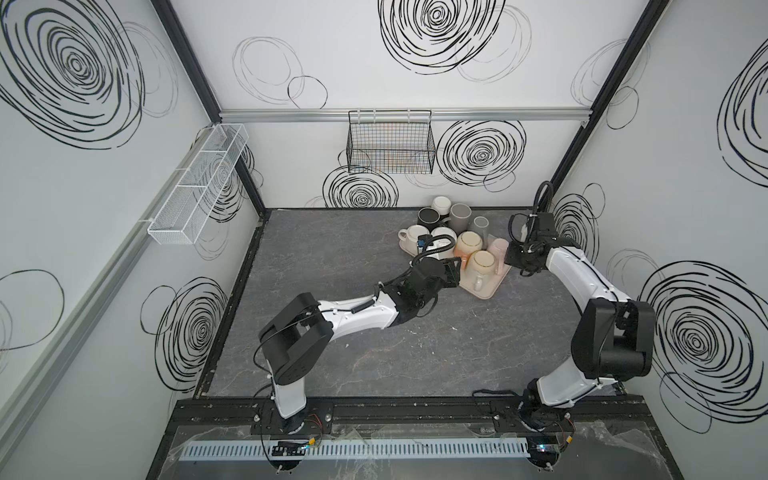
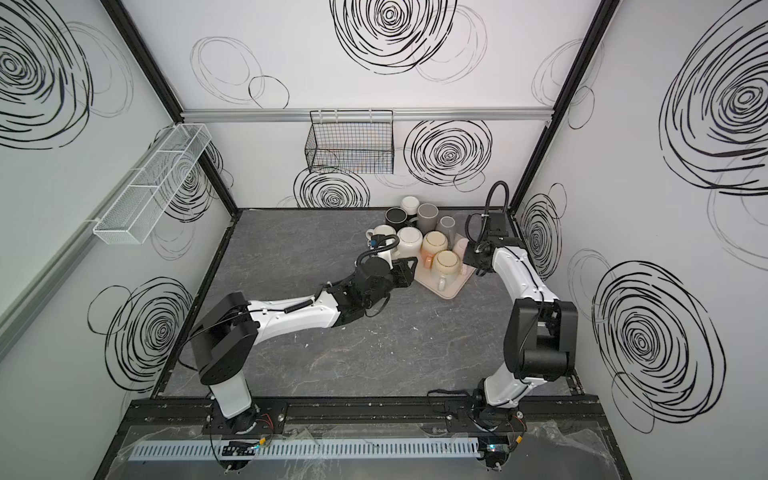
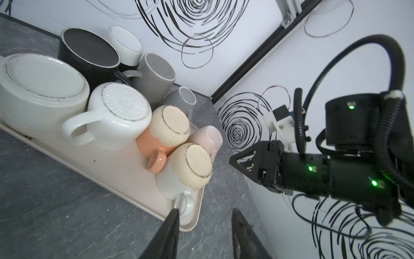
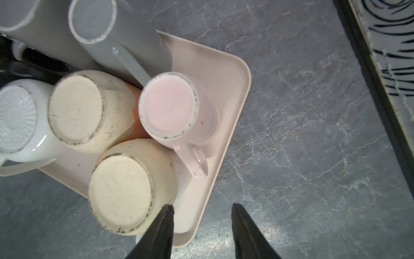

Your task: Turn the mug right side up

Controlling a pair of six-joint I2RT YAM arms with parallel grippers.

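Currently the left jaws are standing apart and gripping nothing. One fingertip [image 3: 173,216] is hovering well above the handle of the speckled mug [image 3: 190,172], not touching it. The right jaws are also standing apart and empty. One fingertip [image 4: 167,215] is sitting over the tray [image 4: 224,78] rim right next to that same mug's cream base, and the other tip is sitting over bare counter [image 4: 313,134].

The speckled mug is resting upside down, base up, at the near corner of the tray, with its handle pointing toward the robot. A peach mug [image 3: 168,127] and a pink mug [image 3: 208,139] are crowding it, both upside down, with the pink one on the right arm's side. A white ribbed-base mug [image 3: 121,114] and a large white mug [image 3: 40,89] are also lying base up on the tray, further along. A black mug [image 3: 89,49] and two grey mugs [image 3: 154,76] are standing at the back of the tray with their bases up.

In both top views the left arm [image 1: 357,316] is reaching in at the tray's left edge. The right arm [image 1: 569,270] is coming in at the tray's right edge.
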